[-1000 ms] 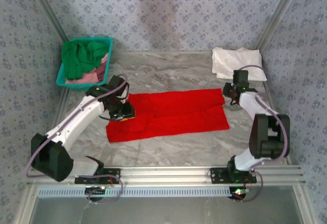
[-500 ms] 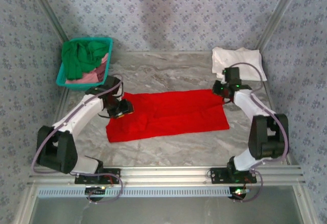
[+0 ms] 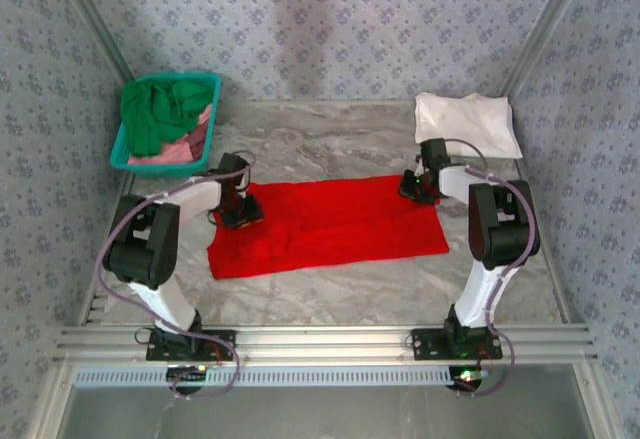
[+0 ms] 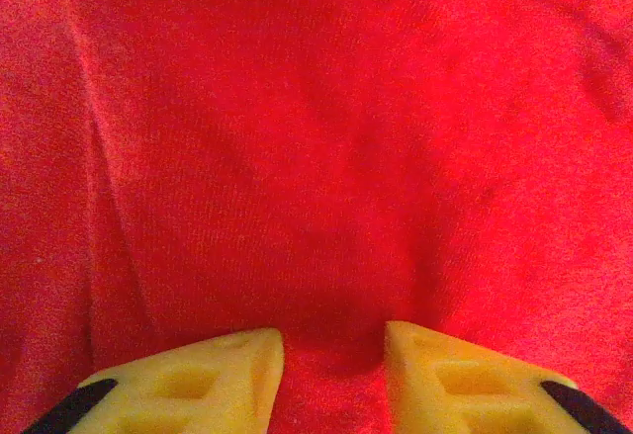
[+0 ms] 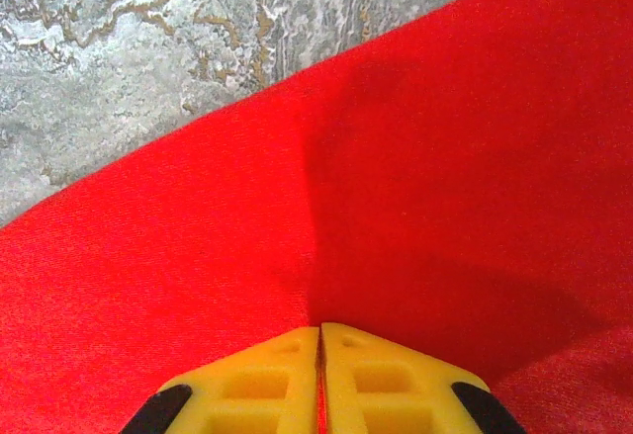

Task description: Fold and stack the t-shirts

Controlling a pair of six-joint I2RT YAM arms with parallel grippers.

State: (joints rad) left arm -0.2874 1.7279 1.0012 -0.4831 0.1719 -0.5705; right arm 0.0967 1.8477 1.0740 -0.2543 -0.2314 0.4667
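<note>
A bright red t-shirt [image 3: 330, 224] lies folded lengthwise across the middle of the table. My left gripper [image 3: 238, 209] presses down on its far left corner. In the left wrist view the left gripper [image 4: 331, 340] has its yellow fingers a little apart, with the red cloth [image 4: 326, 157] lying beneath them, not yet gripped. My right gripper [image 3: 418, 187] sits on the shirt's far right corner. In the right wrist view the right gripper [image 5: 319, 330] is shut, with a thin line of red cloth [image 5: 198, 286] caught between the fingertips. A folded white t-shirt [image 3: 465, 124] lies at the back right.
A teal basket [image 3: 122, 149] at the back left holds a green shirt [image 3: 160, 109] and a pink one [image 3: 180, 149]. Bare marble table [image 3: 330, 289] stretches in front of the red shirt. Patterned walls close in the sides and back.
The right gripper slid left from beside the shirt onto its far right corner and closed. The left gripper shifted slightly back toward the far left corner, and the left arm folded in closer.
</note>
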